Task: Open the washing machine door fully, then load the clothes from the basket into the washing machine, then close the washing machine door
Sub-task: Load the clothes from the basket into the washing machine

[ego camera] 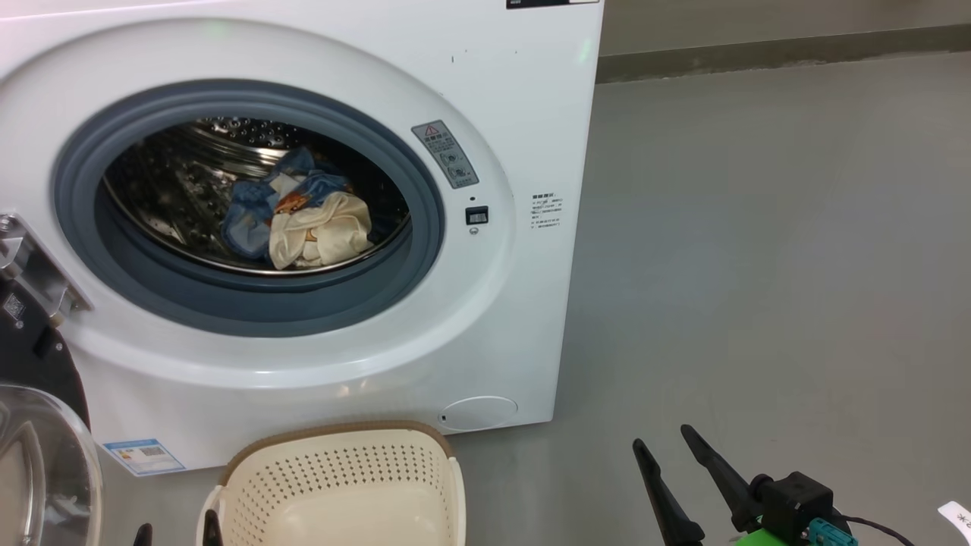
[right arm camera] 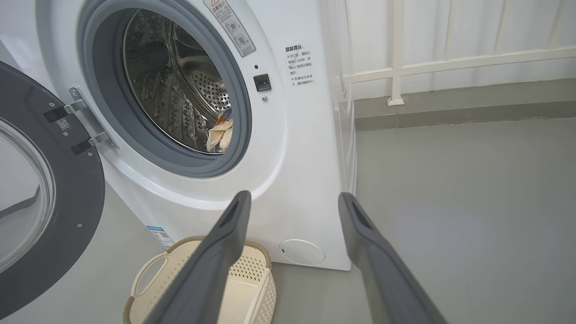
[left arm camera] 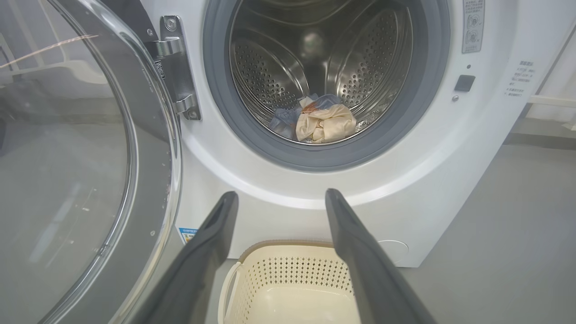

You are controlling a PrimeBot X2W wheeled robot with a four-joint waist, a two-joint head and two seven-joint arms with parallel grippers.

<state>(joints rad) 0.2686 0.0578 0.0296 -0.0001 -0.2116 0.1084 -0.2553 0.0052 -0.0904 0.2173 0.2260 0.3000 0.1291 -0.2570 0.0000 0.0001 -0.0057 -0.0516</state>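
Smooth grey floor [ego camera: 758,265] meets a grey skirting [ego camera: 758,54] below a white railing [right arm camera: 396,45].

white washing machine [ego camera: 523,114], cream perforated basket [ego camera: 341,470]

One washing machine [ego camera: 516,91], one door [right arm camera: 90,193], one basket [ego camera: 341,470], one cream cloth [ego camera: 326,235], blue pieces [ego camera: 246,208] past counting; left pincer [left arm camera: 281,194], right pincer [ego camera: 661,436]: two.

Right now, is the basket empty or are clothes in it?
Empty, as far as visible: the basket has bare walls and floor; the clothes lie in the drum.
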